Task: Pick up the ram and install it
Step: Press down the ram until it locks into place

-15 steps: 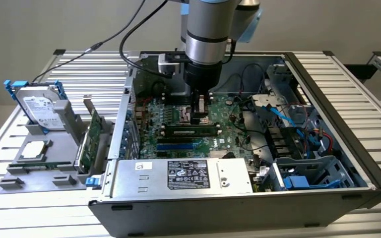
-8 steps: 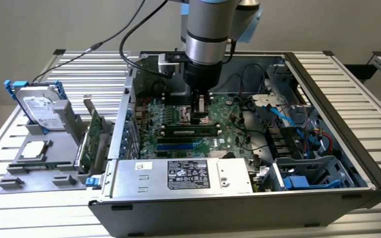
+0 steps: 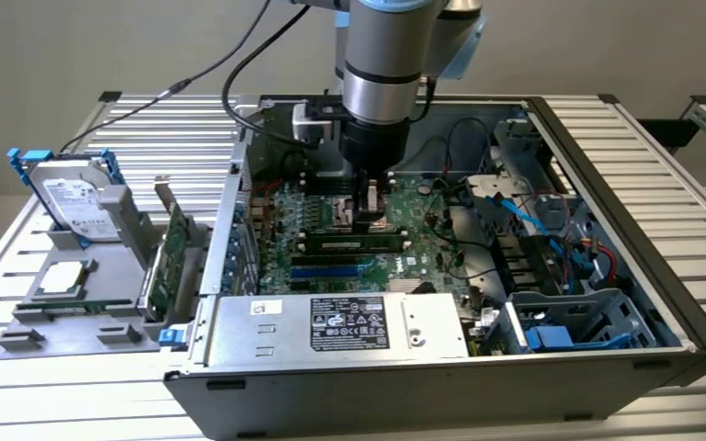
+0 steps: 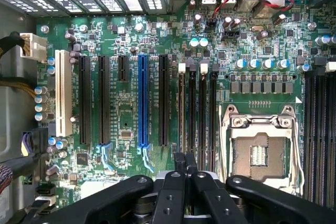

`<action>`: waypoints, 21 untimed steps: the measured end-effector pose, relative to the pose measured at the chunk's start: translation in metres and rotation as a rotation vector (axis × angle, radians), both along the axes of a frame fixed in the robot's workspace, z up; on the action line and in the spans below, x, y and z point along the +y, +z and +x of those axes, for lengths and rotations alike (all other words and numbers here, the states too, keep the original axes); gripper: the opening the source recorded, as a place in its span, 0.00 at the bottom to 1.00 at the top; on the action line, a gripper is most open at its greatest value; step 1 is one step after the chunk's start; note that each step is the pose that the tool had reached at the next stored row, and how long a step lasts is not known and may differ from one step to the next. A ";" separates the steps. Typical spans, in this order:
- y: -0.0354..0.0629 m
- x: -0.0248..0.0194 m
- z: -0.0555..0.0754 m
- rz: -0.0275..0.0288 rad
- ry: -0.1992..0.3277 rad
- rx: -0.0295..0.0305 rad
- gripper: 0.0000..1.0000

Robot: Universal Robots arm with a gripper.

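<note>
— Where does the ram (image 3: pixel 353 243) lie from the hand (image 3: pixel 373 219)?

— Right under the fingertips. The stick stands on edge on the motherboard (image 3: pixel 421 248), low among the memory slots. Its long axis runs from the exterior view's left to its right. The fingertips come down right over it, beside the socket area.

— Is the hand holding it?

— I'd say not. The fingers (image 4: pixel 180 169) are pressed together and I see nothing between them. I cannot tell whether they brush the stick's upper edge — the two look very close in the exterior view.

— What does the wrist view add?

— The lie of the slots. The hand (image 4: pixel 186 158) sits at the end of the row of four black memory slots (image 4: pixel 202 108), which run straight away from the fingertips and parallel to the blue expansion slot (image 4: pixel 142 100). The bare CPU socket (image 4: pixel 257 156) is just beside them. So the hand is lined up with the slots' length, not across it.

— And what does the exterior view add?

— Height. It shows how low the stick sits in the computer case (image 3: pixel 610 133) on the counter (image 3: pixel 660 404). From the wrist I cannot tell which slot holds it.
</note>
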State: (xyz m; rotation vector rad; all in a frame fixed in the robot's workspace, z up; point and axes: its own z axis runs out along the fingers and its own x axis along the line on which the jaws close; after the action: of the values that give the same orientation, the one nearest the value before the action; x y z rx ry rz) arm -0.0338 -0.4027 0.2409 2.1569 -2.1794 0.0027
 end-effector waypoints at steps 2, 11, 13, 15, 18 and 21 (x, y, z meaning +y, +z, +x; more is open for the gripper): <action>-0.0037 0.0000 0.000 -0.0006 0.000 -0.0001 0.11; -0.0103 0.0000 0.000 -0.0025 0.000 0.0011 0.11; -0.0122 0.0000 0.000 -0.0038 0.000 0.0014 0.11; -0.0133 -0.0001 0.000 -0.0059 0.000 0.0016 0.11; -0.0155 -0.0001 0.000 -0.0098 0.000 0.0018 0.11; -0.0160 -0.0001 0.000 -0.0130 0.000 0.0031 0.11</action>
State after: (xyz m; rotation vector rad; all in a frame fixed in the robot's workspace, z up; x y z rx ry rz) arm -0.0339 -0.4028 0.2249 2.1487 -2.1716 0.0134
